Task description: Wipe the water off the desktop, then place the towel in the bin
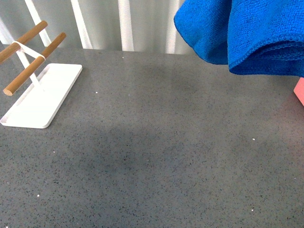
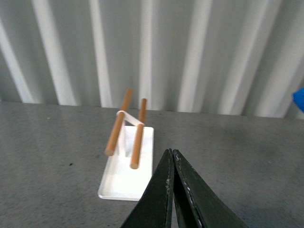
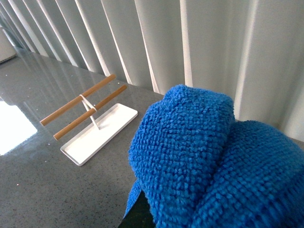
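The blue towel hangs in folds in the air at the top right of the front view, above the dark grey speckled desktop. In the right wrist view the towel fills the foreground and hides my right gripper, which is shut on it; only a dark sliver of a finger shows beneath. My left gripper is shut and empty, held above the desktop near the rack. I see no water on the desktop. The bin is out of view.
A white tray base carrying two wooden rods stands at the far left; it also shows in the left wrist view and right wrist view. A pink object's edge sits at the right. A ribbed white wall runs behind.
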### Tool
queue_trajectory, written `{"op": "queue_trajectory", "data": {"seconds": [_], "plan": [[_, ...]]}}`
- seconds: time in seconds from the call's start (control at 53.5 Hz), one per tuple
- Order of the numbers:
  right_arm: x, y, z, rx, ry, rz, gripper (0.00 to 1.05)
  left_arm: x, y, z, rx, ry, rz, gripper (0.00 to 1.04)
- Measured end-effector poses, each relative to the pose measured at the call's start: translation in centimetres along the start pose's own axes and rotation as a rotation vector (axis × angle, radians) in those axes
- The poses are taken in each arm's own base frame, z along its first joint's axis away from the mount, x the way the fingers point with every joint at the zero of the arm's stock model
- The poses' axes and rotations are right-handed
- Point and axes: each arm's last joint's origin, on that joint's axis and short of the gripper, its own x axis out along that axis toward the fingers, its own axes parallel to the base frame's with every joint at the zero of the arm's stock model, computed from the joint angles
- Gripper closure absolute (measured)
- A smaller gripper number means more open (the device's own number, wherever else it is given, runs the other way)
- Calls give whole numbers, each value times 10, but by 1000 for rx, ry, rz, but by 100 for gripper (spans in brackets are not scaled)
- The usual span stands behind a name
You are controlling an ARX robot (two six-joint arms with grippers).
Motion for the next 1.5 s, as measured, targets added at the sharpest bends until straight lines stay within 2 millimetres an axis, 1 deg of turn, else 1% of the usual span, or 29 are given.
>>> {"op": "queue_trajectory", "data": {"seconds": [0.43,0.486,0.561,0.823,0.916,1.01,1.066,1.178,1.215,1.272,1.309,1.346,1.496], "plan": [[5,4,-5,-7,23,-9,101,-9,-2,0,0,-1,-11,101],[6,4,-6,-7,27,-14,101,-15,-2,-5,1,33,-11,101],[8,4,-7,-5,34,-18,101,-20,-2,-3,0,3,-11,101],[9,5,-8,-7,40,-12,101,-20,-1,-3,0,7,-11,101],[10,3,-12,-3,67,-33,101,-20,-1,-3,0,7,-11,101],[14,-1,-21,3,124,-71,101,-20,-1,-3,-1,7,-11,101],[19,-6,-31,12,189,-123,101,-20,-1,-3,0,7,-11,91],[26,-19,-53,29,312,-222,101,-20,-1,-3,0,7,-11,75],[29,-25,-63,38,373,-280,101,-20,-1,-3,0,7,-11,68],[32,-32,-75,48,429,-332,101,-20,-1,-3,0,7,-11,60],[34,-38,-86,55,478,-372,101,-20,-1,-3,0,7,-11,55],[35,-42,-94,61,513,-400,101,-20,-1,-3,0,7,-11,48],[39,-52,-121,74,613,-452,101,-20,-1,-3,0,7,-11,26]]}}
